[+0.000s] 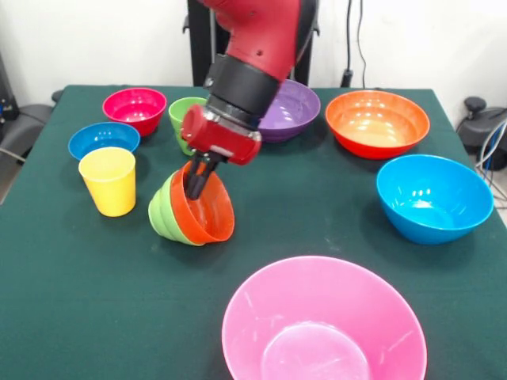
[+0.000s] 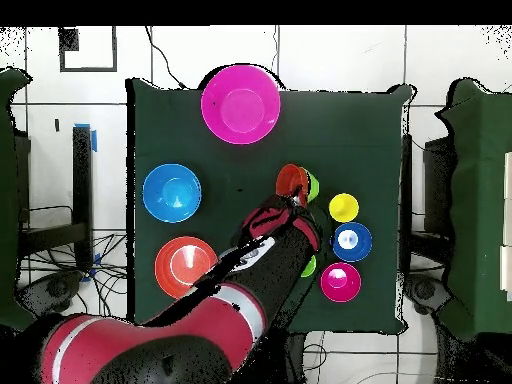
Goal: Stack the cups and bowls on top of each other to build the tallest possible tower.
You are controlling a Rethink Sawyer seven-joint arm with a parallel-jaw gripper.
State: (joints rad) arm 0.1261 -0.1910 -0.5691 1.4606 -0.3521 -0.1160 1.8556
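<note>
claw (image 1: 195, 180): pinched on rim of orange-red bowl (image 1: 207, 212)
stack: orange-red bowl nested in small green bowl (image 1: 165, 212), tilted, mid-worktop (image 1: 317, 214), beside yellow cup (image 1: 108, 180)
handling: light, stiff, glossy, likely slippery; grip the rim

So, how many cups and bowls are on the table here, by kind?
Cups: 2, the yellow cup and green cup.
Large bowls: 4, pink, purple, orange, light blue.
Small bowls: 4, magenta, dark blue, orange-red, light green.
Total: 10.

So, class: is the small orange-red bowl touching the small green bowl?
Touching. The front view shows the orange-red bowl nested inside the green bowl, both tilted on their sides.
</note>
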